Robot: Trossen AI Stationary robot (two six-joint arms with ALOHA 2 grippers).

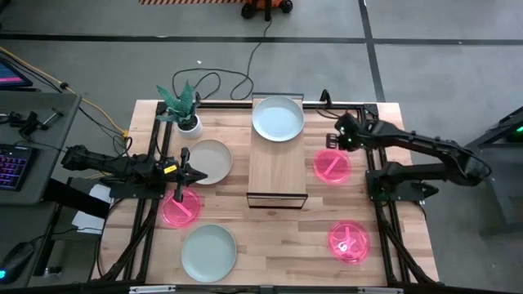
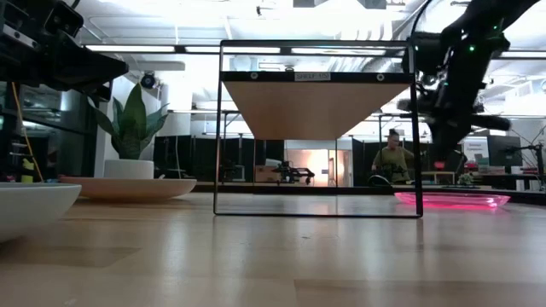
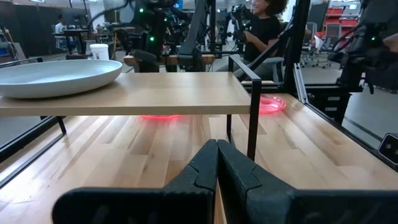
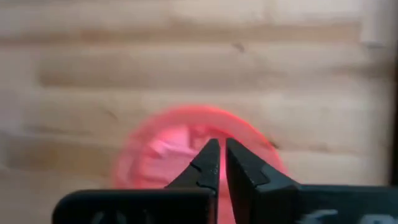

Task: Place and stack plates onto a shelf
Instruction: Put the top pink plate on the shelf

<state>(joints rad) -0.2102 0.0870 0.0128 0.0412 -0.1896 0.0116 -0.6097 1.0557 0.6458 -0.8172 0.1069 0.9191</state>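
Observation:
The light-wood shelf (image 1: 278, 171) stands mid-table on its black frame, and a mint plate (image 1: 278, 118) lies on its far end. One more mint plate, a beige-gray plate and three pink plates (image 1: 333, 166) (image 1: 181, 207) (image 1: 349, 242) lie flat on the table. My left gripper (image 1: 198, 174) (image 3: 217, 146) is shut and level, pointing at the shelf (image 3: 124, 93) from over the near edge of the left beige-gray plate. My right gripper (image 1: 333, 145) (image 4: 222, 142) is shut and points down above the far right pink plate (image 4: 186, 149), clear of it.
A small white pot with a green plant (image 1: 189, 124) stands at the far left, just beyond the left beige-gray plate. Black frame rails run along the table's edges (image 1: 151, 212). Bare wood lies between the shelf and the near pink plate. A person sits in the room behind (image 2: 392, 158).

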